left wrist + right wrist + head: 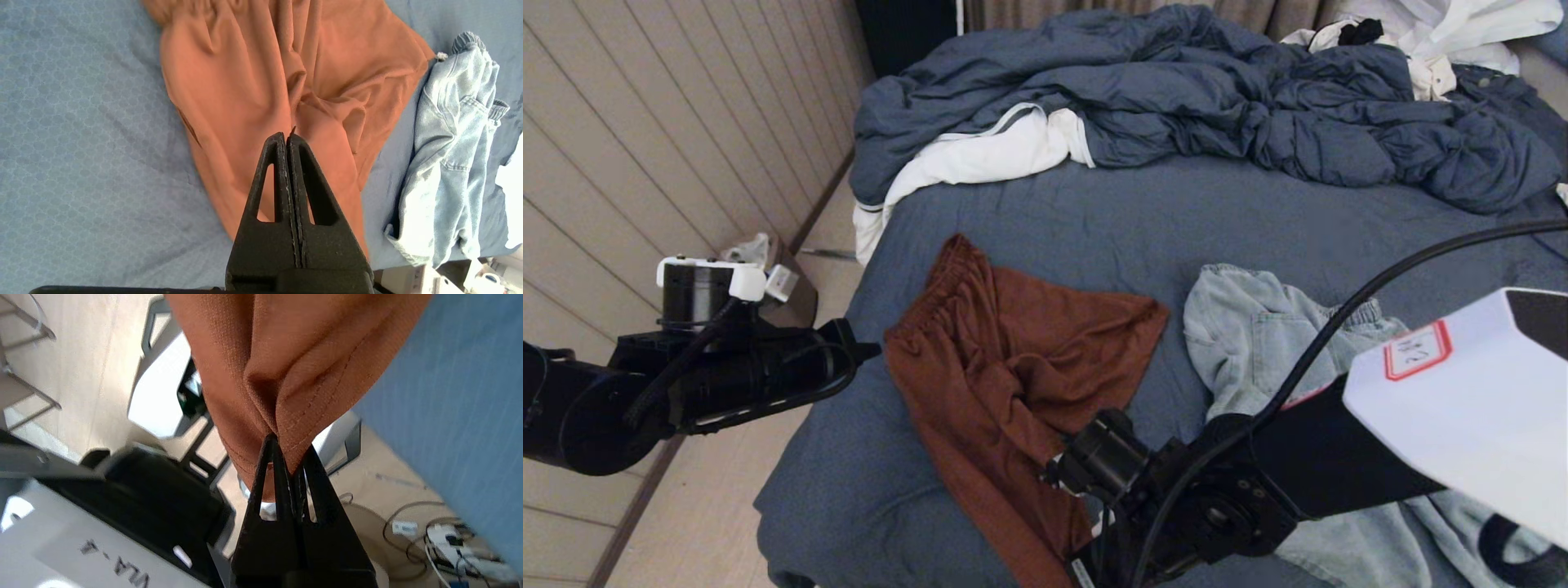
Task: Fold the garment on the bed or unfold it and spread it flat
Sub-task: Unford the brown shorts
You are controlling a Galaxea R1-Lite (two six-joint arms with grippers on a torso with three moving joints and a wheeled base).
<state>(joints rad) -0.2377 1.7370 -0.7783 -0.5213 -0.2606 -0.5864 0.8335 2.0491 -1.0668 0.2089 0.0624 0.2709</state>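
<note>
Head cam up high looking forward and down over the bed [1054, 220], left wrist cam hovering above the rust shorts [261, 81] also in the head shot, right wrist cam jammed right up against their hem.

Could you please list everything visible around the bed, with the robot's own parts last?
bed: one, slate-blue sheet, fills the middle of the head view.
duvet: one, dark blue, rumpled along the far side.
white linens: white, under the duvet's left end and at the far right corner.
brown shorts: one, rust brown, near edge of the bed, hem pinched by the right claw.
denim shorts: one, pale blue, right of the brown shorts.
left claw: black, shut, empty, above the brown shorts.
right claw: black, shut on the brown shorts' hem, beyond the bed's near edge.
</note>
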